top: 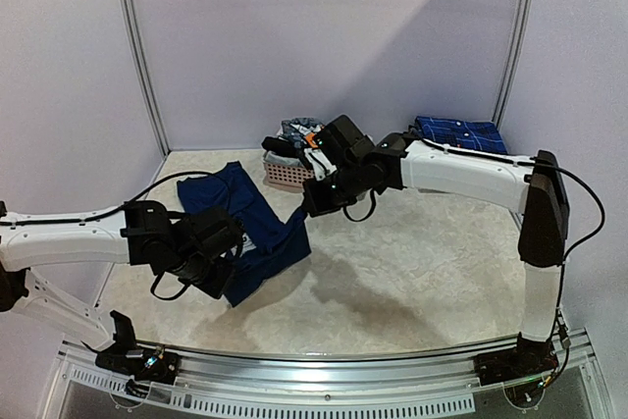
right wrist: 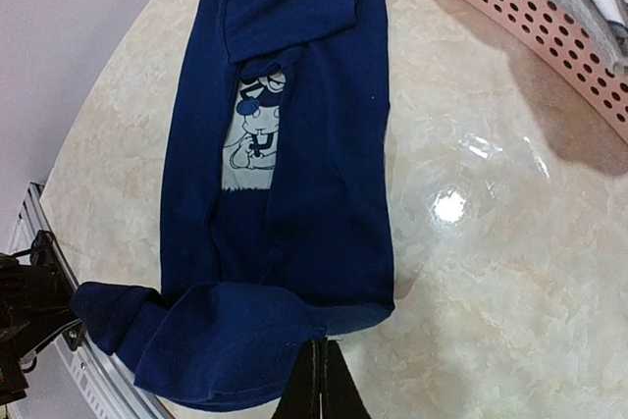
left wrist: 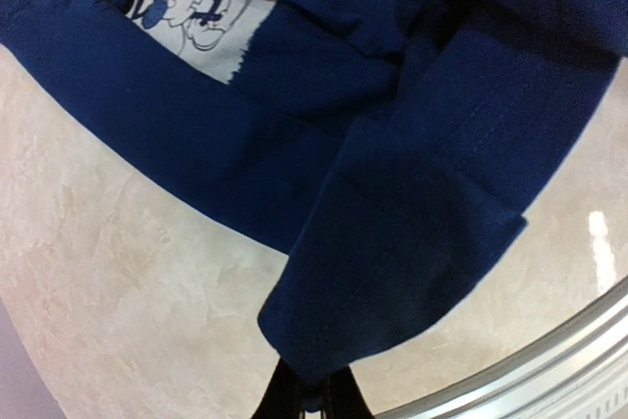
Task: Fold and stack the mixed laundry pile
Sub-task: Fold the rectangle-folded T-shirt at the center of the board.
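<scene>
the navy shirt (top: 245,223) lies on the left of the table (top: 422,262), folded lengthwise into a strip with its cartoon print showing in the gap. the left gripper (left wrist: 309,394) is pinched shut on its near end, and the right gripper (right wrist: 316,380) looks closed on that doubled end's edge. carry both corners level toward the far end, cloth taut, and lay edge on edge. at the far side the basket (top: 287,177) holds the remaining laundry (top: 299,132).
</scene>
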`<state>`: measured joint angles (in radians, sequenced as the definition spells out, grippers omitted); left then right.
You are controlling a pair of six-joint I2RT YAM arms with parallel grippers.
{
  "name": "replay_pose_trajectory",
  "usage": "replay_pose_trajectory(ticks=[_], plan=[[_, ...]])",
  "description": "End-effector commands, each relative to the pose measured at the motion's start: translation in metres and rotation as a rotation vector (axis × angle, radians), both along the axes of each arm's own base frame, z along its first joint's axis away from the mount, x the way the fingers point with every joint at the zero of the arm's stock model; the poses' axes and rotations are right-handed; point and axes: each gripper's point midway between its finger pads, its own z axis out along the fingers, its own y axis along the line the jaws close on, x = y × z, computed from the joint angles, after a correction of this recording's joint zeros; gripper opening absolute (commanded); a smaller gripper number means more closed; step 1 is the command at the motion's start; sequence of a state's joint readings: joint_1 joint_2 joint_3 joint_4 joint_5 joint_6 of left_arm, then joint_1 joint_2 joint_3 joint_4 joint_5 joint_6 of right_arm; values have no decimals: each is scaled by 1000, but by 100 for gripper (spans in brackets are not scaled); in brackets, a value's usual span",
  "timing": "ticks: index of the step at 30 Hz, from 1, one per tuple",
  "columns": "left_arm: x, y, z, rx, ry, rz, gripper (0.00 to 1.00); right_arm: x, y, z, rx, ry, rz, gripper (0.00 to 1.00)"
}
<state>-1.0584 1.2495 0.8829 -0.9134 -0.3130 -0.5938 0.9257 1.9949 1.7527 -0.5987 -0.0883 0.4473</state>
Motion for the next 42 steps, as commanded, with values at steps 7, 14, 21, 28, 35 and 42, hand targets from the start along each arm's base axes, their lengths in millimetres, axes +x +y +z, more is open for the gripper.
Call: replay_pose_trajectory(ticks=[7,14,21,28,35,42], plan=[[47,30,21,62,-92,125,0,39,14,-15,1,24,13,0],[75,36,24,76,-138,193,0,64,25,-13,62,16,26,0],[95,49,14,114,-142,262,0,86,37,-20,115,9,40,0],[108,57,1,138,-127,290,0,91,51,-40,126,37,67,0],[114,67,-5,158,-116,324,0,101,60,-51,145,19,69,0],[122,76,-15,175,-106,355,0,112,69,-61,171,7,61,0]])
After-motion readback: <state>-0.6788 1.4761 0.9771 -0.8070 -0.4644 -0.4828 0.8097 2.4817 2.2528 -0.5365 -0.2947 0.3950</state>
